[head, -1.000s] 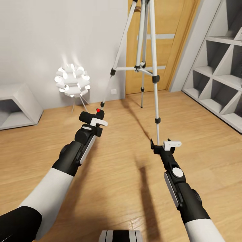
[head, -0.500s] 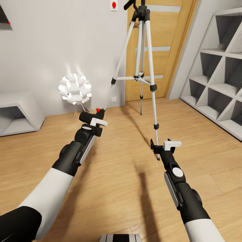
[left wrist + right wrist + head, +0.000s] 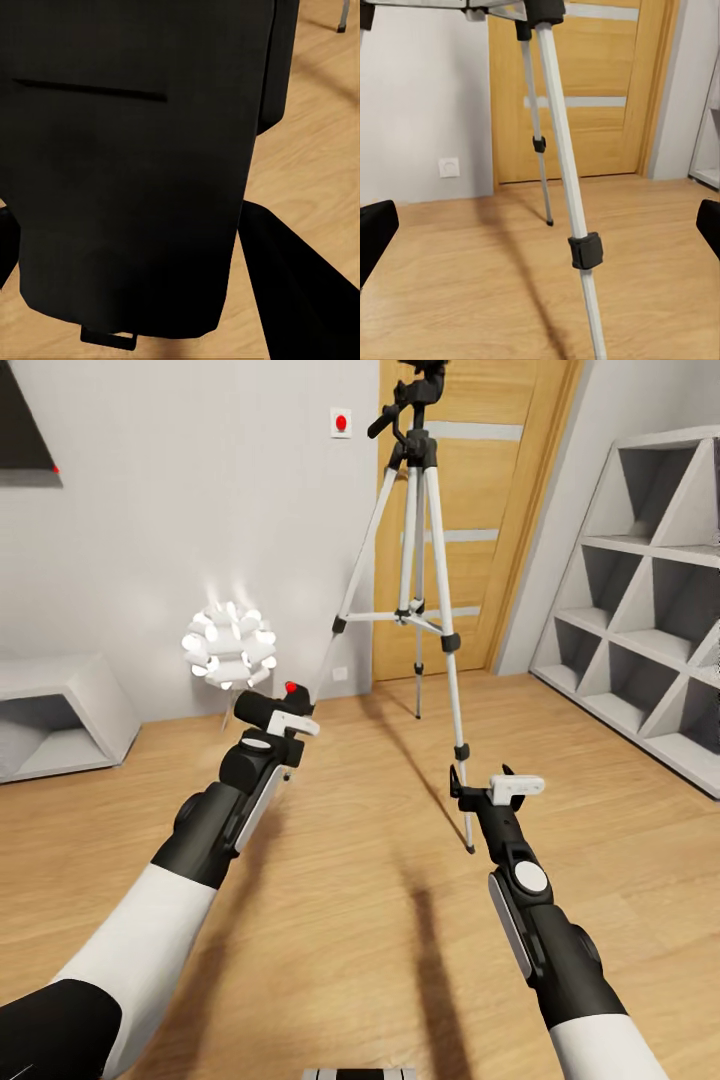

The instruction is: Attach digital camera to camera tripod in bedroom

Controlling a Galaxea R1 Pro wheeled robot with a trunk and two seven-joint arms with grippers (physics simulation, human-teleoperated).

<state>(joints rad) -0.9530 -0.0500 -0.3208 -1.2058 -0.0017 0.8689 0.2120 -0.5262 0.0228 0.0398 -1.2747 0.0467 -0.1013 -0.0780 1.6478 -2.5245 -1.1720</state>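
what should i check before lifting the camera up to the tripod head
1. Camera held in the left end effector: ok, it sits between the fingers, red button up; the left wrist view shows its black body close against the lens.
2. Tripod standing on the wood floor: ok, its legs are spread in front of the door.
3. Tripod head within view: ok, black head and handle show near the top of the head view.
4. Camera near the head: not ok, the camera is well below it.
5. Right end effector free: ok, open and empty, close beside the near leg.
6. Mounting plate ready: cannot tell.
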